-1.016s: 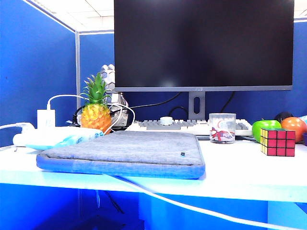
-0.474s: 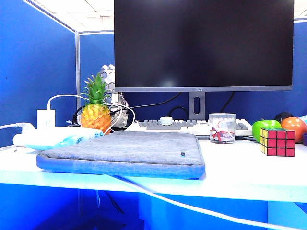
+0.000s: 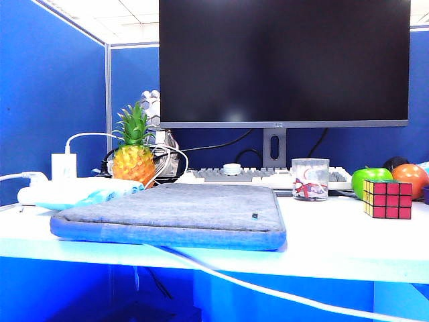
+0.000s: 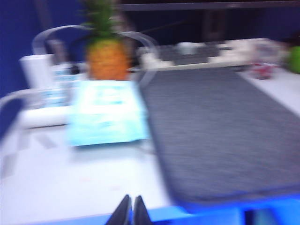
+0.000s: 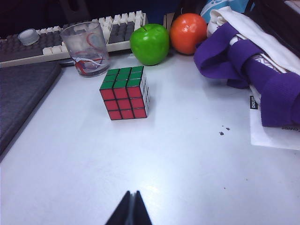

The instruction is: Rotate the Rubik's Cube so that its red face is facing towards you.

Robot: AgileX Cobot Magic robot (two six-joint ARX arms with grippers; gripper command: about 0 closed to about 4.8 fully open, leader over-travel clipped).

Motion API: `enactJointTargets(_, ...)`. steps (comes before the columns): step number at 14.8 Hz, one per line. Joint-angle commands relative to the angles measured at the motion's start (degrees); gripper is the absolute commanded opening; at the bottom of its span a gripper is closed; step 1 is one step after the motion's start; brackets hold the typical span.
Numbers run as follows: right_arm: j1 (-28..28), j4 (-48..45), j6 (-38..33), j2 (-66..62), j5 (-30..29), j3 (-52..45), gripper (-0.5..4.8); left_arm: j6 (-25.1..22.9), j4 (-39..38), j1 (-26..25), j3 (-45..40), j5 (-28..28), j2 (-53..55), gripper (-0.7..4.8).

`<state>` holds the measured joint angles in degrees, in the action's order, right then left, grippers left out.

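Meanwhile both closed grippers, left gripper (image 4: 130,211) and right gripper (image 5: 131,208), hover above white desk (image 3: 335,241).

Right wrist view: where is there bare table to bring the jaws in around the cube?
Bare table stretches from the shut right gripper up to the Rubik's Cube, bordered by the grey sleeve and the purple cloth. Behind the cube it is crowded: glass, green apple, orange, keyboard.

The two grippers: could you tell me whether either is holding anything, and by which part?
Nothing is held. The left gripper is shut and empty near the grey sleeve; the right gripper is shut and empty, short of the Rubik's Cube.
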<state>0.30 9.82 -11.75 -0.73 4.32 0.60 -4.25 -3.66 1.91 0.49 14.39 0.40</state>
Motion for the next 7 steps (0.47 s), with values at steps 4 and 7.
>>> enactJointTargets(4,0.0,-0.5,0.0,0.0,-0.2,-0.5,-0.01,0.0,3.1,-0.9,0.1,-0.1,0.0,0.27)
enactJointTargets(7,0.0,-0.5,0.0,0.0,-0.2,-0.5,-0.01,0.0,2.9,-0.9,0.1,-0.1,0.0,0.27)
